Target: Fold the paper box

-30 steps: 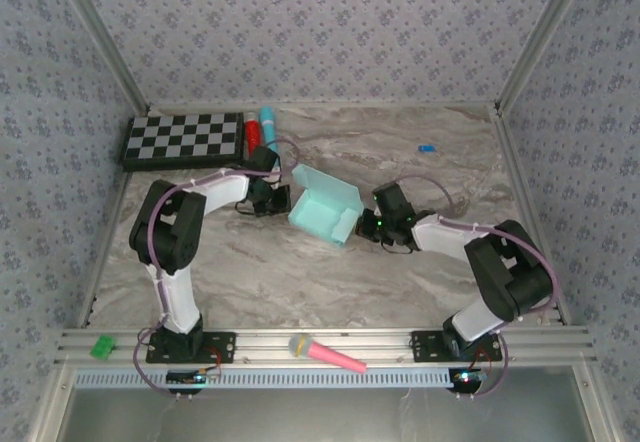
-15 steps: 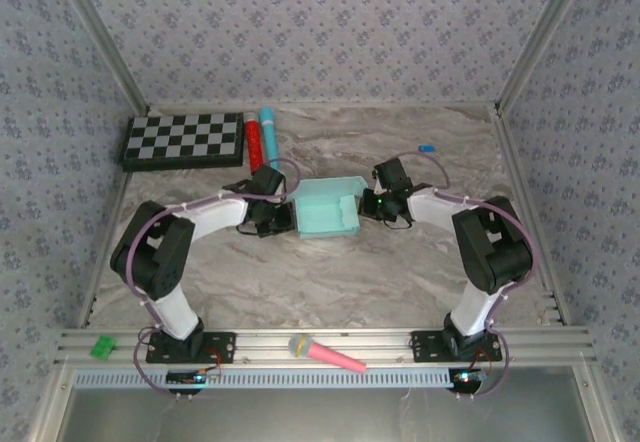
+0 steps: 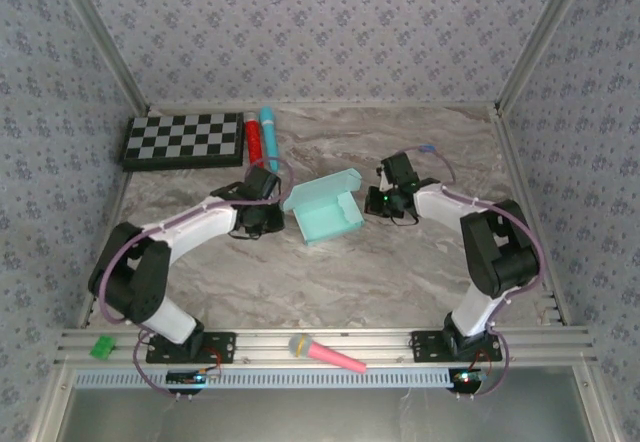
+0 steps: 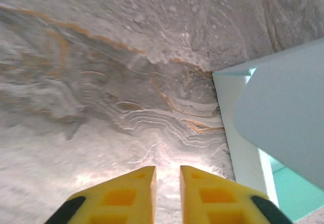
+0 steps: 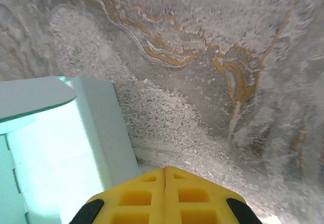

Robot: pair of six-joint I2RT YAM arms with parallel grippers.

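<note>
The paper box [image 3: 325,209] is a pale aqua open box lying on the marble table, its lid flap raised along the back edge. My left gripper [image 3: 276,224] sits just left of it. In the left wrist view its yellow fingers [image 4: 129,191] stand slightly apart over bare table, with nothing between them, and the paper box [image 4: 276,127] is to their right. My right gripper [image 3: 368,205] is just right of the box. Its fingertips [image 5: 152,183] are pressed together, and the box wall [image 5: 96,127] stands close on their left, apart from them.
A checkerboard [image 3: 183,140] lies at the back left, with a red marker [image 3: 253,134] and a turquoise marker [image 3: 268,130] beside it. A small blue piece [image 3: 427,148] lies at the back right. A pink toy microphone [image 3: 330,353] and a green piece [image 3: 101,346] rest on the front rail.
The box has turned and settled on the table, lid still along the back. The left gripper's fingers have parted a little. Both arms have shifted around the box.
</note>
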